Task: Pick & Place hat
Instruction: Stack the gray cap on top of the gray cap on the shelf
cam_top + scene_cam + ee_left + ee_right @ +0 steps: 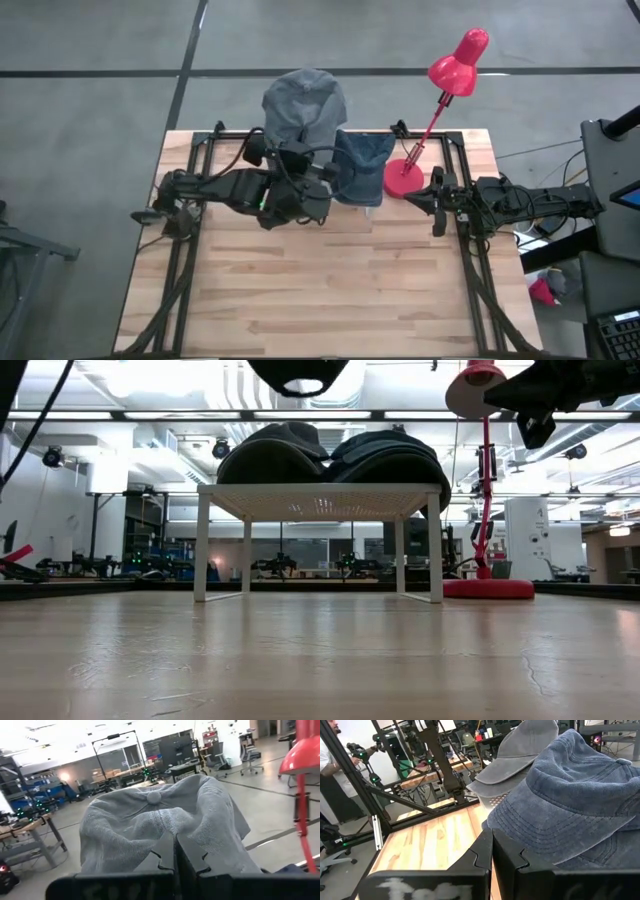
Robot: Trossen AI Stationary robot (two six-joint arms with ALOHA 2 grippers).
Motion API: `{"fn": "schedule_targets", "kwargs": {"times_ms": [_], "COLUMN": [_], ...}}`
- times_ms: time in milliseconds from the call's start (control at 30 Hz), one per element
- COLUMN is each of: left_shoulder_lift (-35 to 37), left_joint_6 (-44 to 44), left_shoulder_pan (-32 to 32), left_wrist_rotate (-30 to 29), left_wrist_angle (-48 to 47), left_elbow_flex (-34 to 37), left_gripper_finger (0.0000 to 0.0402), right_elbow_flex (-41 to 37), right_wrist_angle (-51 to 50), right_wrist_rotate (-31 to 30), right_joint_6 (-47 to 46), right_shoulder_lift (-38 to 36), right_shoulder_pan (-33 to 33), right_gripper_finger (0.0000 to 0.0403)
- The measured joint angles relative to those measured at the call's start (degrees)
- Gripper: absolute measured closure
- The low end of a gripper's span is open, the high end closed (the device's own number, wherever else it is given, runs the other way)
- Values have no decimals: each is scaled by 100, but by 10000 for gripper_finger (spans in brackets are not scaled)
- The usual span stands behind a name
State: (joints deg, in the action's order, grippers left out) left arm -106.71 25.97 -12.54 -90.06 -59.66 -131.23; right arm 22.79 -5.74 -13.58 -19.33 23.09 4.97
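Observation:
Several hats lie by their undersides on a white perforated rack [320, 488] at the far middle of the table. The grey hats are on the rack's left side, the blue denim hats [360, 165] on its right. My left gripper [335, 172] hangs shut above the near left side of the hats; it [298, 375] holds another grey hat up above the rack. In its wrist view the shut fingers [175, 852] pinch that hat. My right gripper [428, 200] is shut, raised, to the right of the blue hats [570, 805].
A red desk lamp stands by its round base [405, 180] just right of the rack, between the blue hats and my right gripper; its head [458, 62] leans past the far edge. The bare wooden tabletop [330, 290] stretches toward the near edge. A person stands beyond the table [327, 755].

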Motion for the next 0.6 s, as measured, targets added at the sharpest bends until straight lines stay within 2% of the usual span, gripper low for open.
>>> {"fn": "schedule_targets", "kwargs": {"times_ms": [600], "left_shoulder_lift": [279], "left_joint_6": [2203], "left_shoulder_pan": [488], "left_wrist_rotate": [113], "left_wrist_angle": [-958], "left_elbow_flex": [1353], "left_gripper_finger": [401], "right_elbow_flex": [0], "right_wrist_angle": [-9], "right_wrist_rotate": [11], "right_joint_6": [-17], "right_shoulder_lift": [0], "right_shoulder_pan": [0], "right_gripper_finger": [394]}}
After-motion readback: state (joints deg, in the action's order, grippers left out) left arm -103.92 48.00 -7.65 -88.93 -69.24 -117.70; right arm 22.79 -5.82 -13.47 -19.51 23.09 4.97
